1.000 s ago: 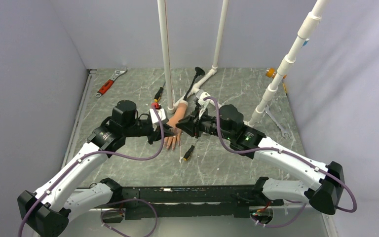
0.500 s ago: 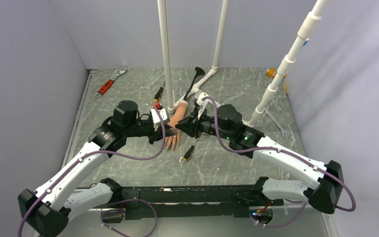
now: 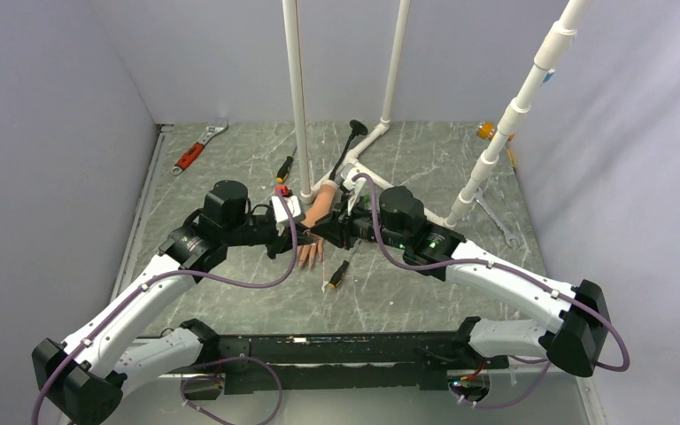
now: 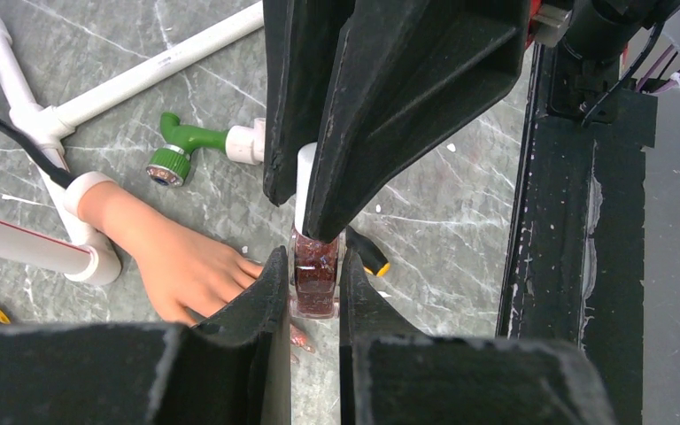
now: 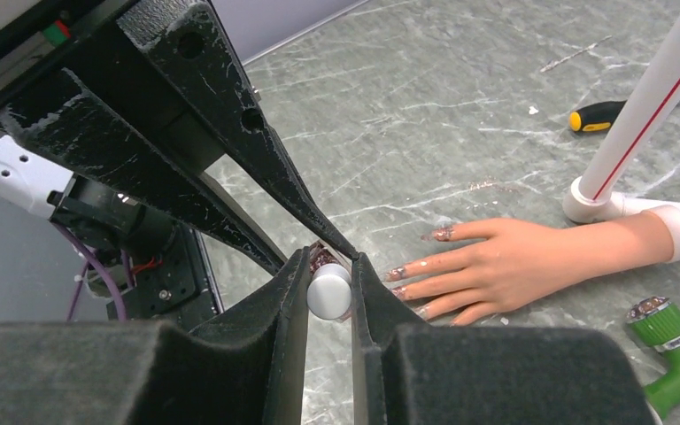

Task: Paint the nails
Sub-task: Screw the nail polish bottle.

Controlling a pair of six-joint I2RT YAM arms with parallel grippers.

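The nails (image 5: 443, 234) tip a peach mannequin hand (image 5: 513, 261) lying flat near the middle of the table (image 3: 407, 292), its cuff by the foot of a white pipe (image 3: 297, 97) and its fingers pointing at the arms' bases. From where I stand several of them seem to carry a brownish glitter, though they are too small to be sure. Well above the mannequin hand the left gripper (image 4: 314, 283) has its fingers clamped on a small polish bottle (image 4: 316, 274) of reddish glitter, and the right gripper (image 5: 329, 279) has its fingers pinched on the bottle's white cap (image 5: 328, 292). I'd judge the step in hand to be working the cap on the bottle neck, off or on I cannot tell. To do it well, the left should keep the bottle upright and motionless while the right turns squarely about the cap's axis and lifts straight. A skewed pull could tip polish onto the rubber fingers. Compared with a second ago the right arm has moved only a little, its gripper slightly lower, while the left arm and the hand itself sit as they did. A green tap (image 4: 177, 150) and a yellow-tipped screwdriver (image 3: 338, 274) lie nearby.
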